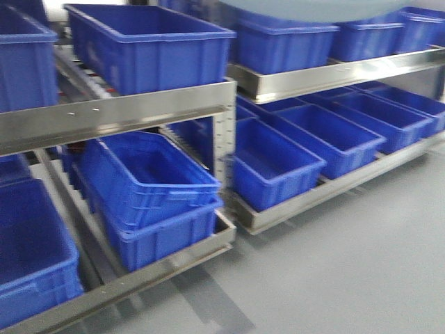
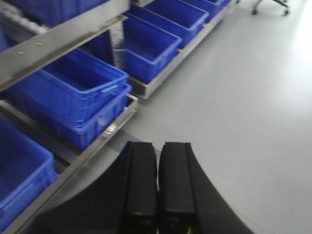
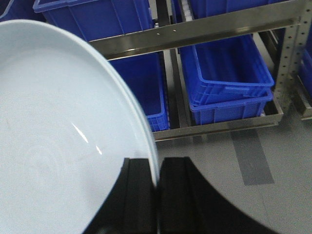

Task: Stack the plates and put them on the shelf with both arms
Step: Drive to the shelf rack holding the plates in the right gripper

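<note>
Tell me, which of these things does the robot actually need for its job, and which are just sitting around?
Part of the job:
plate, pinched at its rim by the right gripper
steel shelf
left gripper, shut, with nothing visible in it

Just sitting around:
blue crates
grey floor
wheeled chair base

Shelf (image 1: pixel 118 115) is spanning the front view, floor (image 1: pixel 348 264) lying before it. One crate (image 1: pixel 149 49) is sitting on the upper level, two nested crates (image 1: pixel 149 184) sitting on the lower level under it, a row of crates (image 1: pixel 278 163) lining the bay to the right. Plate (image 3: pixel 58 136) rim is sitting between the fingers of the right hand (image 3: pixel 157 168), shelf behind it. Left hand (image 2: pixel 158 148) is hanging over floor, shelf on its left.
</note>
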Action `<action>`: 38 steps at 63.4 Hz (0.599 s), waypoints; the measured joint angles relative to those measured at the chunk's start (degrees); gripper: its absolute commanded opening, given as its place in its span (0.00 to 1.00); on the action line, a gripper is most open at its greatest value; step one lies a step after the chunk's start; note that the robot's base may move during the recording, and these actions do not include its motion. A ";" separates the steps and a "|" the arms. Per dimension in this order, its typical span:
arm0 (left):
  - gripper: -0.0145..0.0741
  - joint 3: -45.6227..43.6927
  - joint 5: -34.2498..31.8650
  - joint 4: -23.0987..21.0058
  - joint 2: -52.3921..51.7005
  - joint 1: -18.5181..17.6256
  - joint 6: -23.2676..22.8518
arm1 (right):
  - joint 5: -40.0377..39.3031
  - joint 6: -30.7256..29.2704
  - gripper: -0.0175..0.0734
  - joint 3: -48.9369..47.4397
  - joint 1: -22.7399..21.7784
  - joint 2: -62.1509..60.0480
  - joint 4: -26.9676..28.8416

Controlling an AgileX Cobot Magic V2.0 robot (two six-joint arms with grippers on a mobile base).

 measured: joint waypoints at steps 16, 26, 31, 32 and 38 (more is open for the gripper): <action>0.26 0.00 0.00 0.00 0.00 0.00 0.00 | 0.12 0.00 0.25 0.00 0.00 0.00 0.00; 0.26 0.00 0.00 0.00 0.00 0.00 0.00 | 0.21 0.00 0.25 0.00 0.00 0.00 0.00; 0.26 0.00 0.00 0.00 0.00 0.00 0.00 | 0.21 0.00 0.25 0.00 0.00 0.00 0.00; 0.26 0.00 0.00 0.00 0.00 0.00 0.00 | 0.21 0.00 0.25 0.00 0.00 0.00 0.00; 0.26 0.00 0.00 0.00 0.00 0.00 0.00 | 0.44 0.00 0.25 0.00 0.00 0.00 0.00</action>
